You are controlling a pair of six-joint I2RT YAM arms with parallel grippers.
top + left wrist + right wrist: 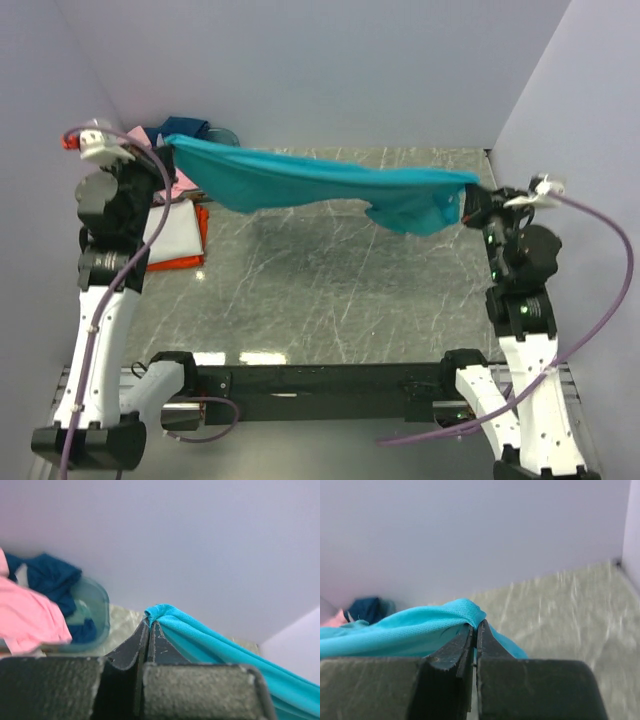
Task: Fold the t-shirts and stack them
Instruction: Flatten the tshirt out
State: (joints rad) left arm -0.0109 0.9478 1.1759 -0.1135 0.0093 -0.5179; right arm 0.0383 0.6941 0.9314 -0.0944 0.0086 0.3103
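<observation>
the teal t-shirt (310, 180) hung stretched across the upper middle of the frame above the table (330, 300), one end pinched tight in the left gripper (166, 150), the other in the right gripper (470, 197).

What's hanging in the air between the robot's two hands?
The teal t-shirt, stretched from the left fingers to the right fingers, both pinching it, above the table. The top view shows it best.
</observation>
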